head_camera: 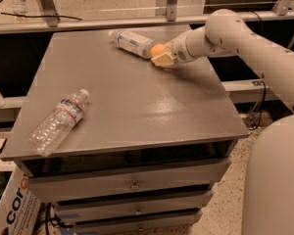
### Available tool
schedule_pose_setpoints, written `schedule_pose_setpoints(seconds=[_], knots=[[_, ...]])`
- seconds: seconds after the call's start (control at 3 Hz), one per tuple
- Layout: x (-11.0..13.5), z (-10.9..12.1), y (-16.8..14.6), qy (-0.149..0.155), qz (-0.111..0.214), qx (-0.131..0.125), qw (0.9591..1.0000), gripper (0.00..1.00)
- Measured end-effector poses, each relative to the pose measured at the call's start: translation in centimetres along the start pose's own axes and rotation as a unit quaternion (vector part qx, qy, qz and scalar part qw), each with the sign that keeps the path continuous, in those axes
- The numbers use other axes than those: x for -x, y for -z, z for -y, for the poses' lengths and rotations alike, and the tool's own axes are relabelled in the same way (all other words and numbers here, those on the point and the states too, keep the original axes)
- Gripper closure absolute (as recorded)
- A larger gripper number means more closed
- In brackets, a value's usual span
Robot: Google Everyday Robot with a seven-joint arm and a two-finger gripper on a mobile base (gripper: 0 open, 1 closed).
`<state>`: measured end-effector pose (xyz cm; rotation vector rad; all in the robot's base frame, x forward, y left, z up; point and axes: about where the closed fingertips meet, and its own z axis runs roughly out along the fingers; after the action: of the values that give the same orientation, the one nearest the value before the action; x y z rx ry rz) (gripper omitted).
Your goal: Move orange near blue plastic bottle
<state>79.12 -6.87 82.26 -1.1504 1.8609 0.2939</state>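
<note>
The orange (pixel 158 49) is a small round fruit at the far side of the grey cabinet top (pixel 137 102). My gripper (pixel 160 56) comes in from the right on a white arm and is opening at the orange. The blue plastic bottle (pixel 132 41) is a short clear bottle with a white-and-blue label. It lies on its side just left of the orange, its end almost touching the fruit.
A longer ribbed clear bottle (pixel 56 123) with a narrow red-white label lies on its side near the front left corner. A metal rail (pixel 112 22) runs behind the cabinet. The robot's white body (pixel 277 180) stands at the right. A cardboard box (pixel 12 209) is at the lower left.
</note>
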Motion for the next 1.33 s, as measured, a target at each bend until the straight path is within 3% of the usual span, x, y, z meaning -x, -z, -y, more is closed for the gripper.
schedule_pose_setpoints(seconds=[0.67, 1.0, 1.33], knots=[[0.13, 0.09, -0.49, -0.009, 0.001, 0.010, 0.9999, 0.11], [0.28, 0.14, -0.38, -0.009, 0.001, 0.010, 0.9999, 0.00], [0.30, 0.15, -0.37, -0.009, 0.001, 0.010, 0.9999, 0.00]])
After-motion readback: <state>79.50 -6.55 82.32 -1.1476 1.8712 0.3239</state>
